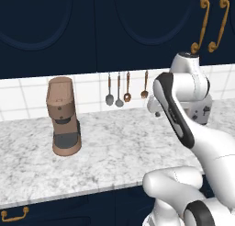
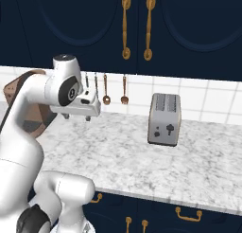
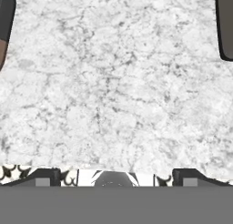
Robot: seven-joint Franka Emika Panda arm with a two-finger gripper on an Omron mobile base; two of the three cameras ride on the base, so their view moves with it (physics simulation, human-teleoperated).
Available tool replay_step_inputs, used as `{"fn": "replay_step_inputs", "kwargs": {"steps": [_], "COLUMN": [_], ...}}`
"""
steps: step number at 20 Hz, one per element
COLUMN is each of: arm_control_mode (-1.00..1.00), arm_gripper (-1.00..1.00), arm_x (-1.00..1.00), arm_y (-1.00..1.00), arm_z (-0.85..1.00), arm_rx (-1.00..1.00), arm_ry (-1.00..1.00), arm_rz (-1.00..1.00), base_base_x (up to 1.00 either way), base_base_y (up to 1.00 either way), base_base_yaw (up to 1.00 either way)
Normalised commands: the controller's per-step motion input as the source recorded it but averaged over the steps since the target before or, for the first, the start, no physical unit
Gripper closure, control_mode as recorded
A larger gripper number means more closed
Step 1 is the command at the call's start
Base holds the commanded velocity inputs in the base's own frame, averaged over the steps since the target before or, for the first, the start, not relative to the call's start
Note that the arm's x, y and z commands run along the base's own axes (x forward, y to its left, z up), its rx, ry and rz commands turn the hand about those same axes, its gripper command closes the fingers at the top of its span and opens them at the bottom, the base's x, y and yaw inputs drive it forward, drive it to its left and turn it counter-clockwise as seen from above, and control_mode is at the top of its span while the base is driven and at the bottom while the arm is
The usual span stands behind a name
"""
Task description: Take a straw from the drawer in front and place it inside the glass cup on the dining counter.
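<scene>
Pincer (image 2: 77,117) up in the air over the marble tabletop (image 2: 127,156), pointing straight down. Fingers (image 3: 43,176) spread wide, nothing between them.

Under the hand, bare veined marble. Brown coffee machine (image 1: 64,117) off toward 10 o'clock in the hand view, toaster (image 2: 164,119) toward 2 o'clock. Neither of use for the task.

Straw presumably shut away inside the drawer, so below the tabletop's near edge, not on top of it. Navy fronts down there:
- gold handle (image 1: 13,214) at about 7 o'clock from the pincer in the left base view
- second gold handle (image 2: 189,213) at about 4 o'clock from the pincer in the right base view
- third gold handle (image 2: 97,197) at nearly 6 o'clock from it in the same view

Cannot tell which of these fronts belongs to the wide drawer. All apparently closed.

Relation that matters: target low and toward the robot, pincer high and out over the marble. Likely next: pull back past the tabletop edge, drop to handle height, turn the fingers to face the front.

Handles long side to side, so a grip across the bar from above and below, followed by a straight pull outward. Lie of the straw's long axis unknowable before opening.
</scene>
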Motion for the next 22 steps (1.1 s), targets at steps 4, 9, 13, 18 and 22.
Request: {"fn": "replay_step_inputs", "kwargs": {"steps": [4, 9, 13, 18, 22], "arm_control_mode": [-1.00, -1.00, -1.00, -1.00, 1.00], "arm_gripper": [-1.00, -1.00, -1.00, -1.00, -1.00], "arm_x": [-0.48, -0.28, -0.17, -0.29, 0.00], "arm_y": [0.00, 0.00, 0.00, 0.00, 0.00], "arm_z": [-0.37, -0.30, -0.24, -0.17, 0.00], "arm_rx": [0.00, 0.00, 0.00, 0.00, 0.00], "arm_ry": [0.00, 0.00, 0.00, 0.00, 0.00], "arm_rz": [0.00, 0.00, 0.00, 0.00, 0.00], "base_base_x": [0.00, 0.00, 0.00, 0.00, -0.38], "base_base_y": [0.00, 0.00, 0.00, 0.00, -0.05], "base_base_yaw": [0.00, 0.00, 0.00, 0.00, 0.00]}}
